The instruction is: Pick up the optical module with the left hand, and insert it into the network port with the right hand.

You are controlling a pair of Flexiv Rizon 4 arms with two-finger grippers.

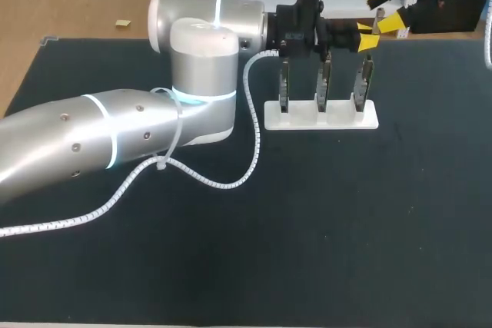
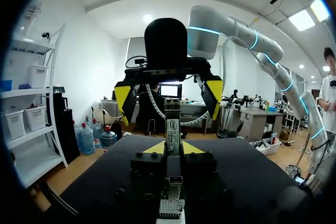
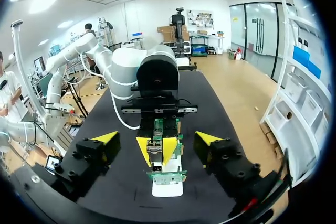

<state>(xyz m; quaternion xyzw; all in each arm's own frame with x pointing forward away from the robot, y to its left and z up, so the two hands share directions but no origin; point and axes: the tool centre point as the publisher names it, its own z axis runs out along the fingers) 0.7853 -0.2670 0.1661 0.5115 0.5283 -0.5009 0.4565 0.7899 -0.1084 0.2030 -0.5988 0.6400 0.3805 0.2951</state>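
The optical module [image 2: 172, 127], a slim metal piece with a label, stands upright between my left gripper's yellow tips. My left gripper [image 2: 173, 148] is shut on it, above the white stand [image 1: 321, 115] with its three upright port boards. In the right wrist view the module [image 3: 156, 153] points end-on at the camera, pinched by the left gripper [image 3: 156, 148]. My right gripper [image 3: 156, 139] faces it with its fingers [image 3: 105, 139] spread wide on either side, not touching it. In the head view the right gripper [image 1: 387, 8] is just beyond the left gripper [image 1: 367, 40], and the module is visible between their yellow tips.
The white stand [image 3: 168, 188] sits under both grippers with a green port board [image 3: 167, 176] on it. My left arm [image 1: 115, 136] and its white coiled cable [image 1: 207, 178] cover the table's left half. Dark table surface [image 1: 346, 228] lies in front.
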